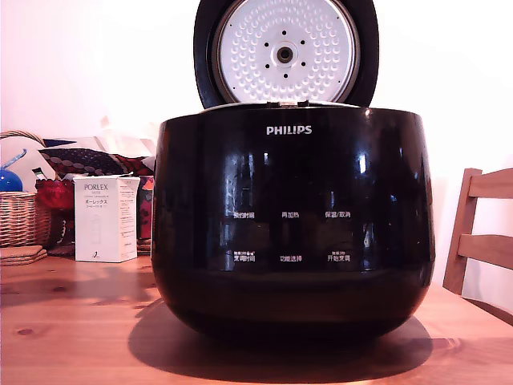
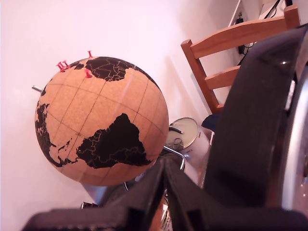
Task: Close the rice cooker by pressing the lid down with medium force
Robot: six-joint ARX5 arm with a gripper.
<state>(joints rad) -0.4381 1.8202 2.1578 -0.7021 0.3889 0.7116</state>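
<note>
The black glossy rice cooker (image 1: 292, 233) with the white PHILIPS logo fills the middle of the exterior view on a wooden table (image 1: 72, 321). Its lid (image 1: 284, 52) stands open and upright at the back, showing its silvery dimpled underside with a central hub. My gripper does not show in the exterior view. In the wrist view, the lid's black outer shell and rim (image 2: 255, 120) rise close beside my gripper (image 2: 166, 168). The gripper's two black fingers meet at the tips, shut on nothing. I cannot tell whether they touch the lid.
A cork globe (image 2: 101, 120) with red pins and a metal tin (image 2: 185, 134) stand behind the cooker. A wooden chair (image 1: 481, 233) is at the exterior view's right. A white box (image 1: 106, 218) and a wicker basket (image 1: 20, 216) sit at its left.
</note>
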